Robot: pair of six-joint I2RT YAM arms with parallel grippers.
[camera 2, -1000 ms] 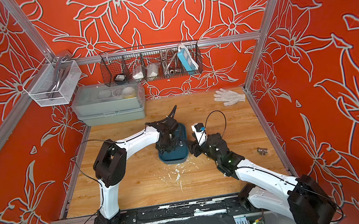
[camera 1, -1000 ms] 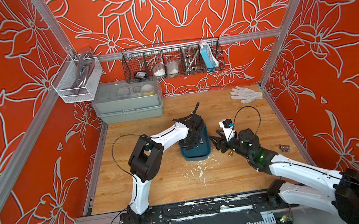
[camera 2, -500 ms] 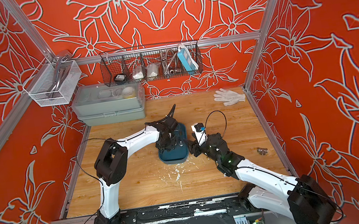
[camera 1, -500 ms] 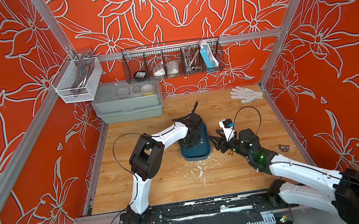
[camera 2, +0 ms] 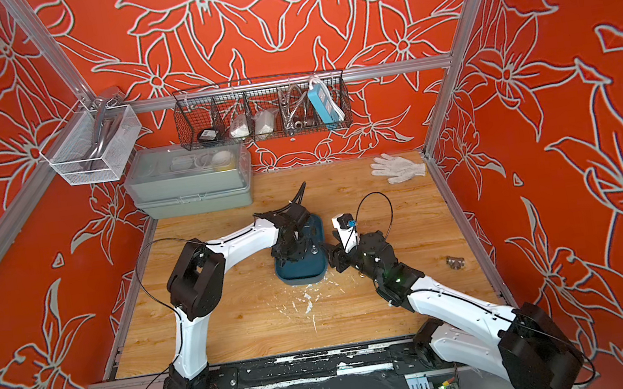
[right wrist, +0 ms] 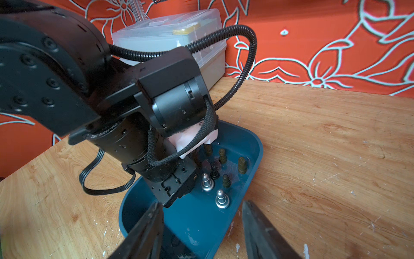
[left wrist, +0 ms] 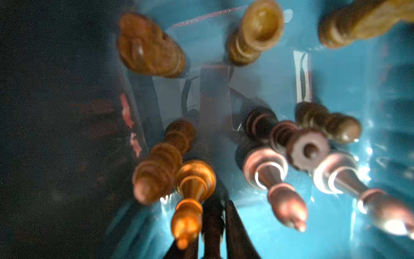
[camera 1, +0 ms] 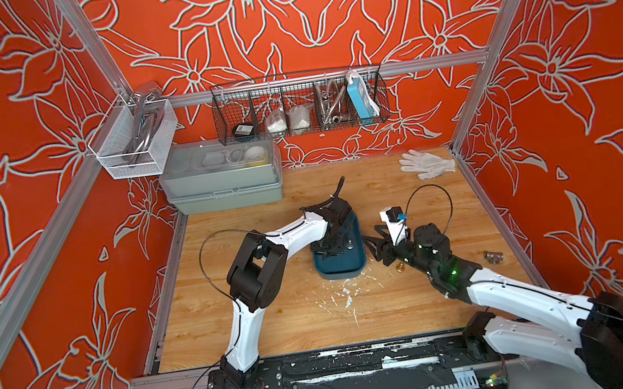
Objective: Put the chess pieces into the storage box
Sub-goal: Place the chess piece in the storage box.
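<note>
Left tool [left wrist: 220,226], grip unclear, sits in the box [camera 1: 342,276] among standing pieces [right wrist: 221,199], apparently depositing; right tool [right wrist: 201,208], spread and empty, should next take the gold piece [camera 1: 399,268] near it.

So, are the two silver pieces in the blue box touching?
Apart: right wrist view shows one silver piece and the other silver piece standing with storage box floor between their bases.

Robotics test cell: a left arm [camera 1: 246,333] and right arm [camera 1: 523,298] bolted to a black rail [camera 1: 346,364] at the edge of a scratched wooden desk [camera 1: 404,190]; aluminium posts [camera 1: 91,48] frame orange flower-print walls [camera 1: 296,7]; wire baskets [camera 1: 299,104] and a grey case [camera 1: 225,182] line the back.
</note>
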